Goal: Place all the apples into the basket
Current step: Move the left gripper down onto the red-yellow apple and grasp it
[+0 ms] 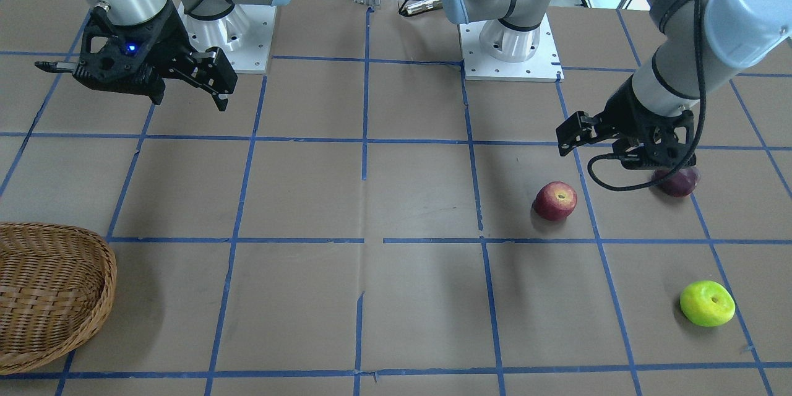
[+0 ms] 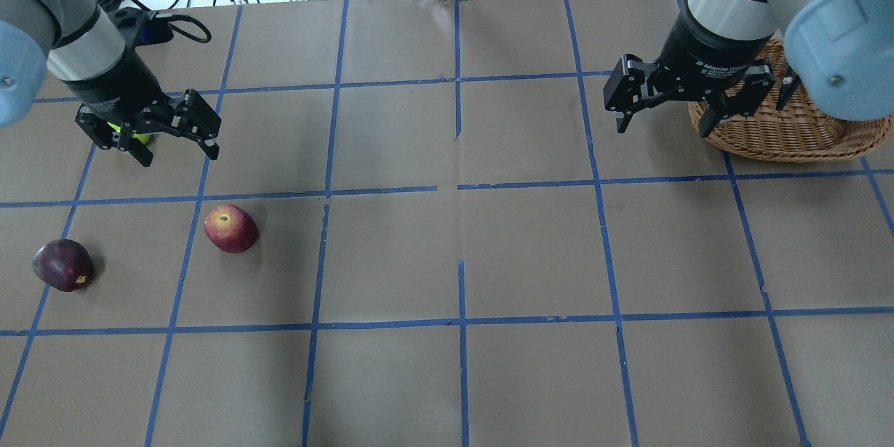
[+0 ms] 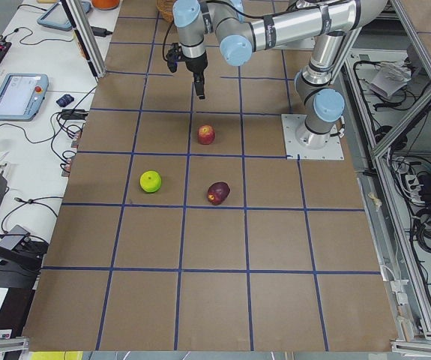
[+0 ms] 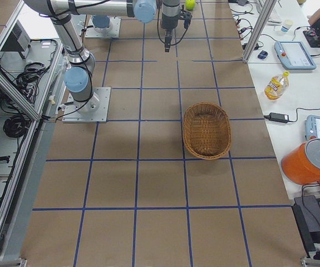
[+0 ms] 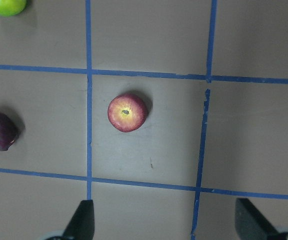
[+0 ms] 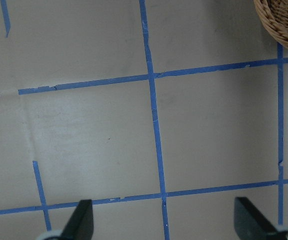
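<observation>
Left jaws, right jaws gape wide, empty; right wrist (image 2: 707, 67) reads "2F Adaptive". Red apple (image 2: 230, 228), maroon apple (image 2: 62, 265), lime-green apple (image 1: 707, 303) lie outside oval tan wicker basket (image 1: 110, 269).

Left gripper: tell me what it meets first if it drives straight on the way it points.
Probably bare table, not an apple. The open left gripper points straight down, and the red apple lies off its line, though depth is hard to judge.

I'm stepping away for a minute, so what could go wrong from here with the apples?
The red apple, purple apple and green apple lie loose on flat paper near the open left gripper; an off-centre close might roll one away. The basket sits at the opposite end by the right gripper, so a long carry or hand-over could drop one.
</observation>
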